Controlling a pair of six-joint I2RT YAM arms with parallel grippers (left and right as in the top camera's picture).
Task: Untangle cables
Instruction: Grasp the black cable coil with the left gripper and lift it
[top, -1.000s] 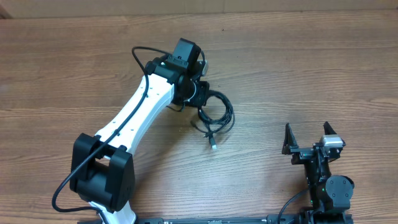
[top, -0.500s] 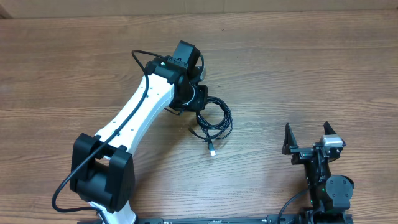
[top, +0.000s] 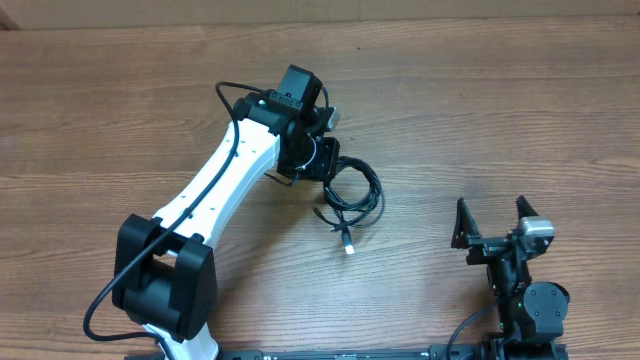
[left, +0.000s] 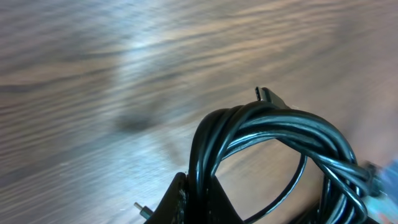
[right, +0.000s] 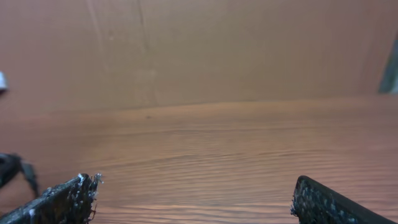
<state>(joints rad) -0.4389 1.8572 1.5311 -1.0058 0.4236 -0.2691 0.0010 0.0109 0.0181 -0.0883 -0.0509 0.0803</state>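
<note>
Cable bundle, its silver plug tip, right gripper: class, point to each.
cable bundle (left: 280, 121), left wrist view, top of the looped strands.
silver plug tip (top: 348, 246), overhead view, the loose end's metal tip.
right gripper (top: 491, 205), overhead view, midway between its open fingertips.

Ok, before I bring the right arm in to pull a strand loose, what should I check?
1. Left gripper shut on the cables: ok, its fingers clamp the bundle in the left wrist view.
2. Right gripper open and empty: ok.
3. A free end to grab: ok, a silver-tipped plug sticks out below the coil.
4. Strands separated: not ok, they run together in one loop.
5. Bundle lifted off the table: cannot tell.
6. Right gripper close to the cables: not ok, it stands well apart from them.
</note>
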